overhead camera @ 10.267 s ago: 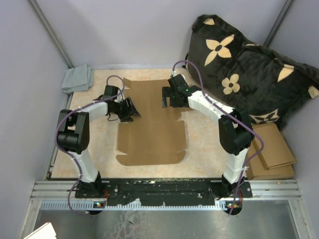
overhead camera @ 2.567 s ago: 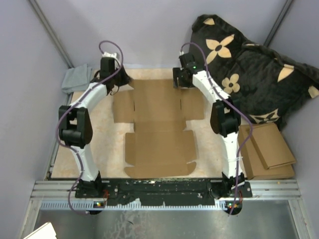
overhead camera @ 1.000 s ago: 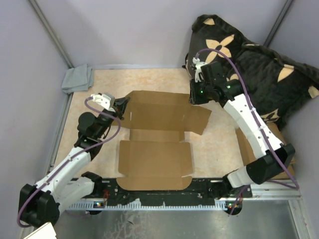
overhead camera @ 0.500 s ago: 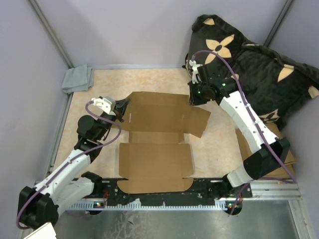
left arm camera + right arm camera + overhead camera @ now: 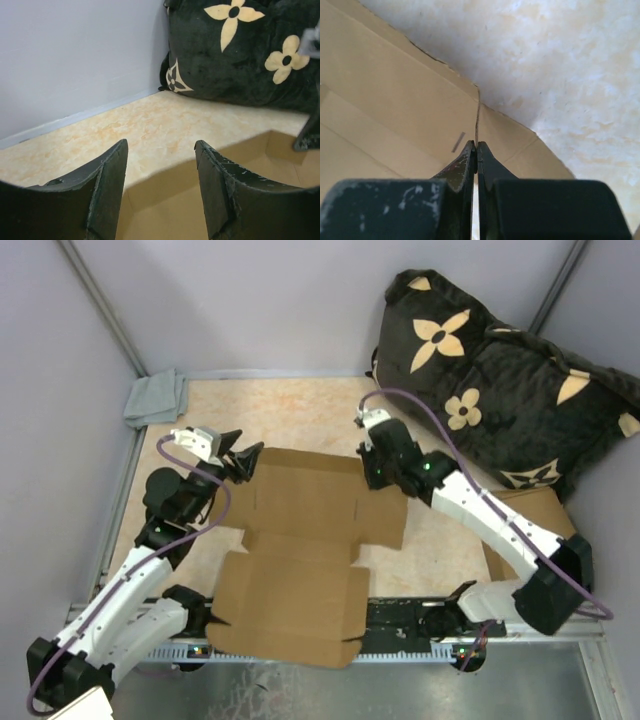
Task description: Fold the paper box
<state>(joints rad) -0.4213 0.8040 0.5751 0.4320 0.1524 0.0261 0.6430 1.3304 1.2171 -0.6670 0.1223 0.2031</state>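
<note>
A plain brown paper box, opened out into a die-cut sheet with side flaps and crease lines, lay in the middle of the beige worktop. Its near end stuck out over the black rail where the 2 arms were bolted.

At the sheet's far right corner the right claw was closed tight. The right wrist view showed its tips pinched together on a thin cardboard edge seen end-on.

At the far left corner sat the left claw, its 2 black fingers spread wide with nothing gripped. The left wrist view showed a cardboard edge low between them, and contact could not be told.

Beyond the sheet, a folded grey cloth rested in the far left corner of the worktop. A large black pillow with cream flower shapes leaned at the far right. A stack of flat cardboard pieces lay off the right side, beside the right arm
</note>
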